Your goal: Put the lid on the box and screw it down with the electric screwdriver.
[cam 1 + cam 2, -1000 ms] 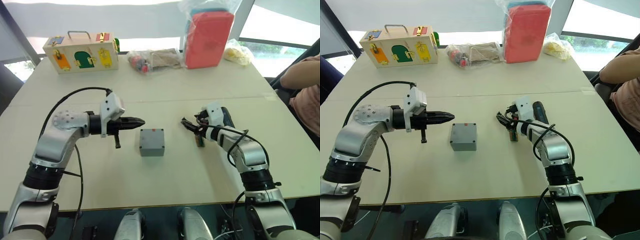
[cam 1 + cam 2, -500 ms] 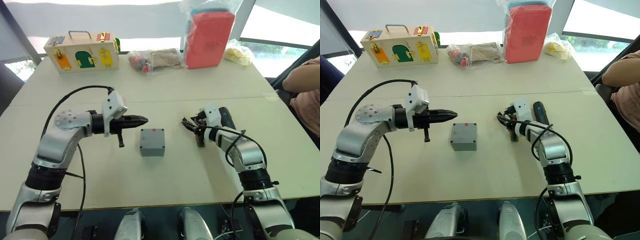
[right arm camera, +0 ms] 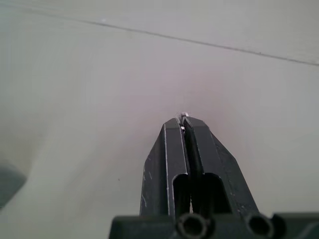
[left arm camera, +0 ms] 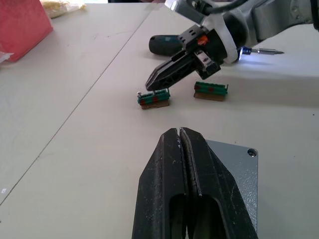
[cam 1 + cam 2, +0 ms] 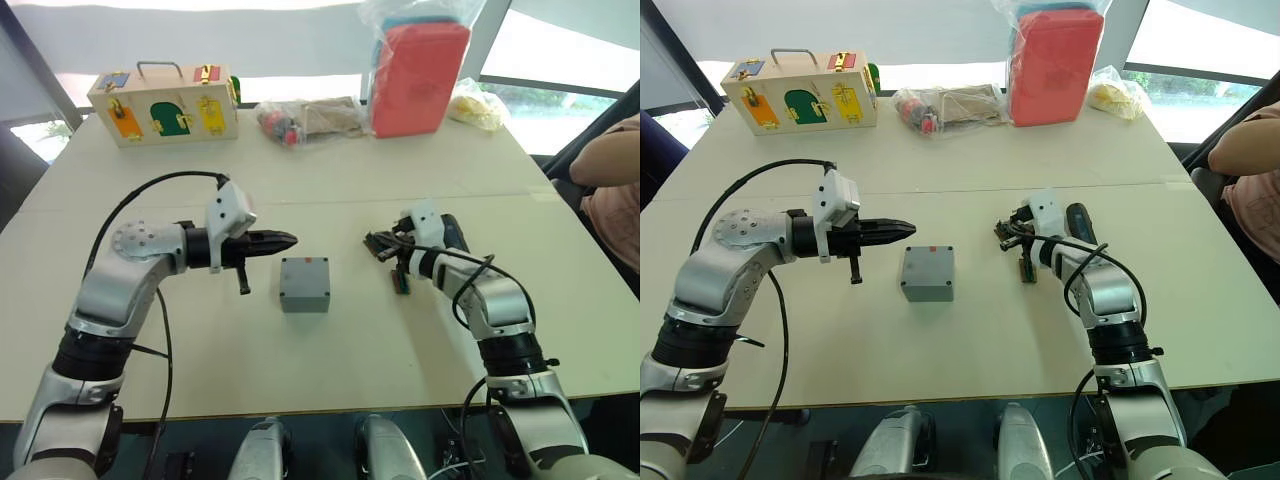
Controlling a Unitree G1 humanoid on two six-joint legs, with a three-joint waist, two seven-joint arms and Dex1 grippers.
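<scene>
The table [image 5: 330, 390] carries everything; at its far edge stand a wooden latch box [image 5: 163, 103] and a red case [image 5: 417, 77], well apart from the work. The grey box [image 5: 304, 284] sits mid-table with its lid [image 4: 234, 164] seemingly on; rigid, light plastic, best steadied by its sides. The electric screwdriver [image 4: 172, 43] lies beyond the right gripper [image 5: 378, 244]; smooth, likely slippery, so grasp mid-barrel. Two green connector blocks [image 4: 154, 98] lie close by. Left gripper [image 5: 283, 240]: fingers pressed together, empty; right: fingers closed on a small screw.

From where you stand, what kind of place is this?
Probably a robot test room beside windows: a wide pale table carries practice items, namely a wooden latch box, a grey box and bagged supplies.
</scene>
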